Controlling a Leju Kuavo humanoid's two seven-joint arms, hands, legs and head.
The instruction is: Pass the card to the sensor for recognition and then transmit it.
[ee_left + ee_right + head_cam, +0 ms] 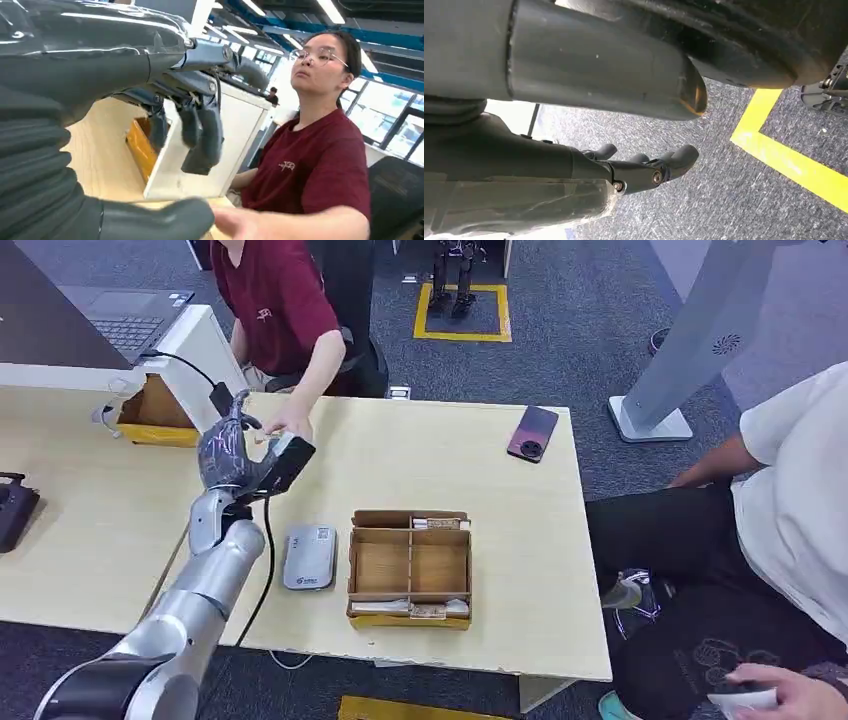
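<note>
My left hand (pixel 228 450) is raised above the table's far left part, fingers hanging apart over the thumb (pixel 150 220). In the left wrist view nothing lies between thumb and fingers (pixel 200 145). A person's hand (pixel 287 423) reaches in right beside my left hand, blurred by the thumb tip (pixel 240 222). I cannot make out a card in either hand. The grey card sensor (pixel 309 557) lies flat on the table near the front edge, beside my forearm. My right hand (pixel 644 167) hangs over grey carpet, fingers loosely bent, holding nothing.
A compartmented cardboard box (pixel 410 568) with cards in its end slots stands right of the sensor. A phone (pixel 532 433) lies at the far right. A brown box (pixel 155 412) and a laptop (pixel 130 320) are far left. Another person (pixel 780 540) sits at the right.
</note>
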